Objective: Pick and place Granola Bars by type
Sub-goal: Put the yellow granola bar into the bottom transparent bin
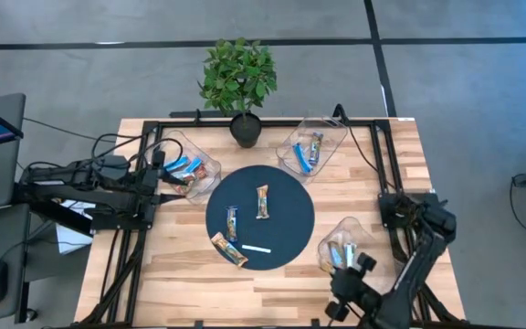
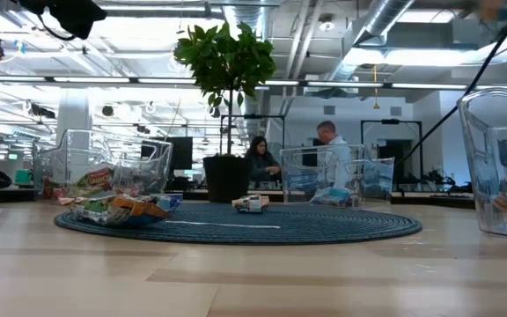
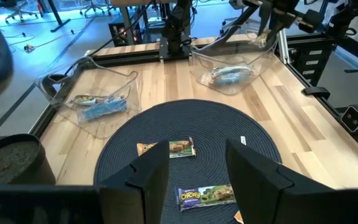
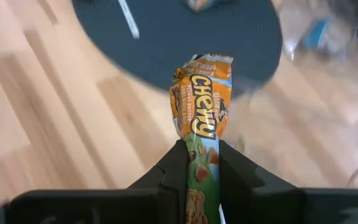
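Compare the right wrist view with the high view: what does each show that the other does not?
Only the right wrist view shows the right gripper shut on an orange Chewy bar, held over bare wood.

Only the high view shows the whole layout: three bars on the mat, three clear trays holding sorted bars, the potted plant, and the left gripper near the left tray.

Both show the round dark mat and the thin white strip lying on it.
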`<state>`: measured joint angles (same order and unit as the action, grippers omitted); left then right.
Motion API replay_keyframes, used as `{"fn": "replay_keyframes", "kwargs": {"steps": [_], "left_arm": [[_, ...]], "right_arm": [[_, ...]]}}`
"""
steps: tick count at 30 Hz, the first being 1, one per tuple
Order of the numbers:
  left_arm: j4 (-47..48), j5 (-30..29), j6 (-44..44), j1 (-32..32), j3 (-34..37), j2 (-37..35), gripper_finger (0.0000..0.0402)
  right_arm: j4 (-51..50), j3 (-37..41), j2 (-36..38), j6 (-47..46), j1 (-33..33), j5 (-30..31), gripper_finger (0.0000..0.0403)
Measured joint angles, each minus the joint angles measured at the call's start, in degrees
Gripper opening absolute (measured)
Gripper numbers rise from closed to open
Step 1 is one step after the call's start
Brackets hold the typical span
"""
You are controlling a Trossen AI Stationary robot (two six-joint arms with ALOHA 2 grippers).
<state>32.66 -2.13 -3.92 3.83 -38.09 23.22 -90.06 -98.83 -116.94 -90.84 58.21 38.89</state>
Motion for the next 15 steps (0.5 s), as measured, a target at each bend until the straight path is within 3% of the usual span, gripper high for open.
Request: {"fn": "replay_keyframes", "kwargs": {"steps": [7, 15], "left_arm": [[-1.62, 0.00, -0.73, -0.02, 0.00, 4.24, 0.0153], [-5.18, 0.11, -3.40, -0.01, 0.02, 11.07, 0.0153]], "right_arm": [[0.11, 0.85, -3.31, -5.80, 1.42, -7.49, 0.0055], [-0.01, 10.18, -0.77, -14.07, -0.24, -16.58, 0.0055]]}}
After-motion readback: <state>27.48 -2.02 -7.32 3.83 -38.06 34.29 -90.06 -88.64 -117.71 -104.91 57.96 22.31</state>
